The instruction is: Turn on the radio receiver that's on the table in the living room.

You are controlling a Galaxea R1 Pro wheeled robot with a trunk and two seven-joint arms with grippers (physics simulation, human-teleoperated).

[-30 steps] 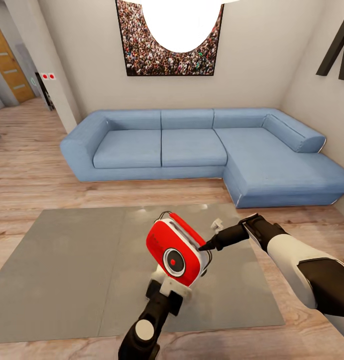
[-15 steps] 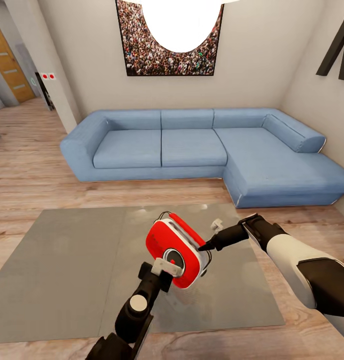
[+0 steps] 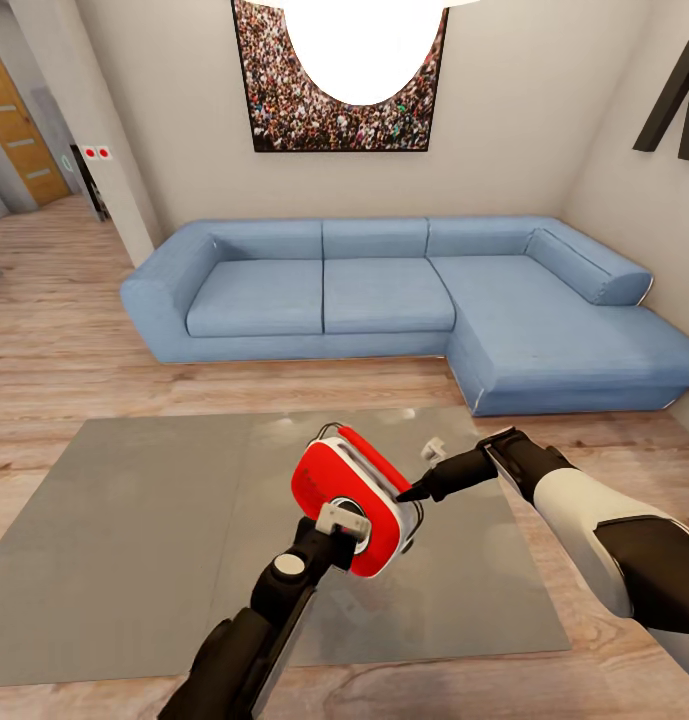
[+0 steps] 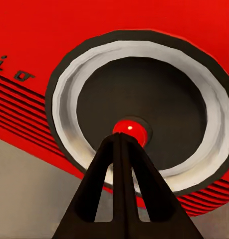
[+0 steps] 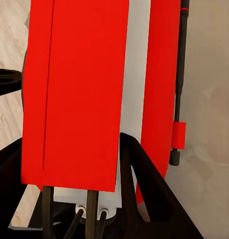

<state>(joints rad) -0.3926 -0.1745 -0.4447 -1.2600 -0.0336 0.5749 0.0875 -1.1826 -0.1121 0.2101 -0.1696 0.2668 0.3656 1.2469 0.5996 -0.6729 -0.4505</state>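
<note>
Pressing the dial looks like the step in hand: the left gripper (image 3: 342, 517), its fingers drawn together to one point, has its tip on the small red button at the centre of the round dial (image 4: 136, 107) on the radio receiver (image 3: 352, 497), as the left wrist view shows. That radio receiver is held tilted above the table (image 3: 114, 540), over the half nearer its right edge and closer to the near edge than the far one, and appears clear of the glossy top. The right gripper (image 3: 422, 468) is clamped on its white side, one dark finger (image 5: 144, 184) lying against the red-and-white shell. Next, I judge, a short firm push straight into the button is called for while the right arm braces the box against it. Whether the button is already depressed cannot be told, and no light or mark shows the set as on. The left gripper hides much of the dial in the head view, and the radio's underside is hidden
</note>
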